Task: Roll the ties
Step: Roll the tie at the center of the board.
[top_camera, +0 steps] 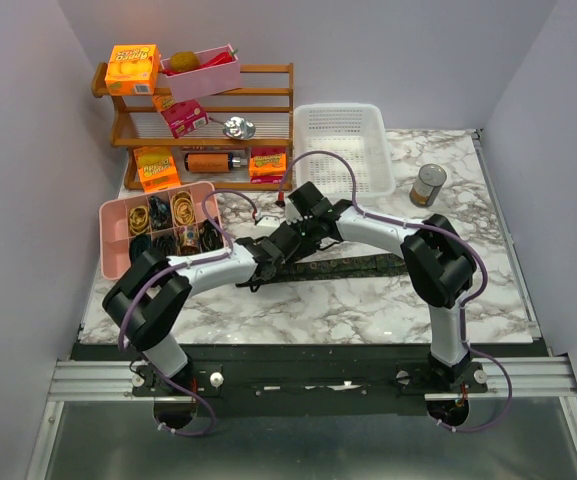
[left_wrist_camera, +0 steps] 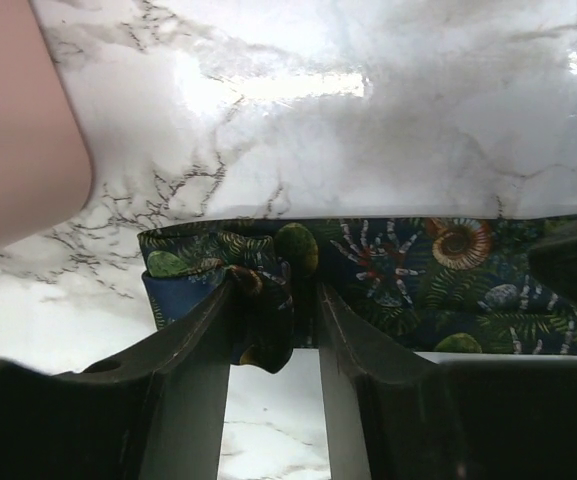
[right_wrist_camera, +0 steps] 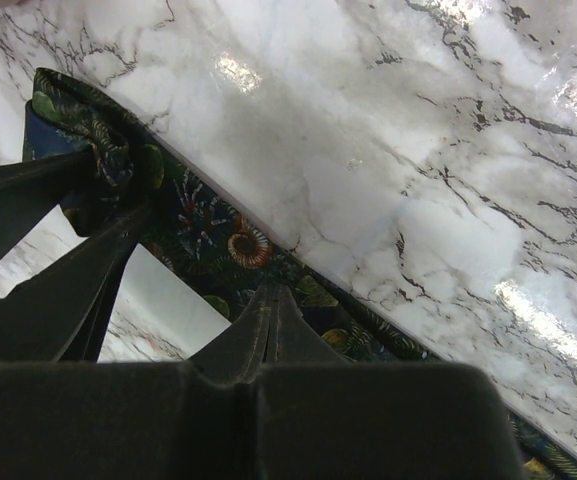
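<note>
From above, the tie [top_camera: 358,266] lies flat across the middle of the marble table [top_camera: 348,310], running from my left gripper [top_camera: 258,272] out toward my right elbow. My right gripper [top_camera: 286,250] sits just beside the left one, over the same end. The pink tray [top_camera: 114,240] at the left holds yellow and dark rolled-up ties in its compartments. The white basket [top_camera: 343,150] stands behind, well apart from the tie.

At my left wrist, my jaws stand apart with the folded end of the tie bunched between them. I cannot tell whether the cloth touches either pad.

At my right wrist, my jaws are together, their tips at the tie's near edge, possibly only pressing it.

To roll well, I judge the first turn must stay tight and square to the edges, with my right tips pinning the strip.
</note>
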You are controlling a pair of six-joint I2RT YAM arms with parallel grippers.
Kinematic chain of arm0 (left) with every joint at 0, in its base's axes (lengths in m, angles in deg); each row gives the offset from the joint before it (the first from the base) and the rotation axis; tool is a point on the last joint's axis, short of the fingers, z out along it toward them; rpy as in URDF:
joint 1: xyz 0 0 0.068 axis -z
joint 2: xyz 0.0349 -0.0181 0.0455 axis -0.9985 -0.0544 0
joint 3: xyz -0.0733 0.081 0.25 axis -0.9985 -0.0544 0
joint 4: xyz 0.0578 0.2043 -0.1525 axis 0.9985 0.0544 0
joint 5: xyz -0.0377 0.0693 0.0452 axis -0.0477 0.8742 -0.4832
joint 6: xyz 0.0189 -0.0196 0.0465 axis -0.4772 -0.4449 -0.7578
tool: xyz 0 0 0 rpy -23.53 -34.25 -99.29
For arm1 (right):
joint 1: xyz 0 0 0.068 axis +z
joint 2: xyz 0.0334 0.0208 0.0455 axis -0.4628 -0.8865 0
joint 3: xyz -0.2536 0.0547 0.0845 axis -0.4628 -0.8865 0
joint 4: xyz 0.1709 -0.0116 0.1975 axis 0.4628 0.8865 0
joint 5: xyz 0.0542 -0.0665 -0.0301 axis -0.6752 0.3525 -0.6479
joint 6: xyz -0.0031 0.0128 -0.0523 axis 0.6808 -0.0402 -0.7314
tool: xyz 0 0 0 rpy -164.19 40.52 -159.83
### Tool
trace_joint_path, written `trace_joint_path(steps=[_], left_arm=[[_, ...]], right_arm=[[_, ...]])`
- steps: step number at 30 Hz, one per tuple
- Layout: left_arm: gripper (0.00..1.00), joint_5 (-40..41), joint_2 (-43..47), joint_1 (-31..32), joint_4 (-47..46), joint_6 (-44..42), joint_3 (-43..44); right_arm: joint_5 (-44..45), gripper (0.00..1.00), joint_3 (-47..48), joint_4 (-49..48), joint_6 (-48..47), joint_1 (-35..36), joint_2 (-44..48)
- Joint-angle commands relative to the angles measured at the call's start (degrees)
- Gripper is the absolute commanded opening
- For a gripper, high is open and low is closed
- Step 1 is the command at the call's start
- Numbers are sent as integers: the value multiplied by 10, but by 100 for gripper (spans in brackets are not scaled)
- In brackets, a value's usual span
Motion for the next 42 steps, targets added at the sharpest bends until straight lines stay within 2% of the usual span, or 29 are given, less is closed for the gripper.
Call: trace_joint_path(steps=[1, 12, 23, 25, 28, 29, 30, 36, 41, 42], left_arm=[[47, -49, 17, 9, -53, 3, -20], [47, -116, 35, -1, -130, 22, -79], [48, -128, 86, -17, -152, 27, -108], [50, -123, 112, -19, -148, 24, -109], [62, -118, 151, -27, -145, 20, -110], [62, -123, 160, -30, -145, 19, -113], [68, -127, 169, -40, -144, 18, -114], [70, -158, 222, -73, -138, 18, -133], [70, -214, 276, -133, -162, 24, -189], [74, -221, 283, -142, -164, 25, -197]], right_arm=[[-6, 1, 4, -7, -10, 6, 1], [-13, 1, 4, -7, -15, 6, -4], [-20, 0, 10, -2, -23, 6, 15], [-23, 0, 9, -2, -25, 6, 18], [-37, 0, 11, -3, -24, 6, 21], [-39, 1, 12, -3, -25, 7, 23], [-42, 0, 13, -4, -23, 7, 23], [-51, 1, 26, -6, -24, 11, 24], [-67, 0, 42, -8, -24, 23, 21], [-70, 0, 44, -9, -23, 28, 19]])
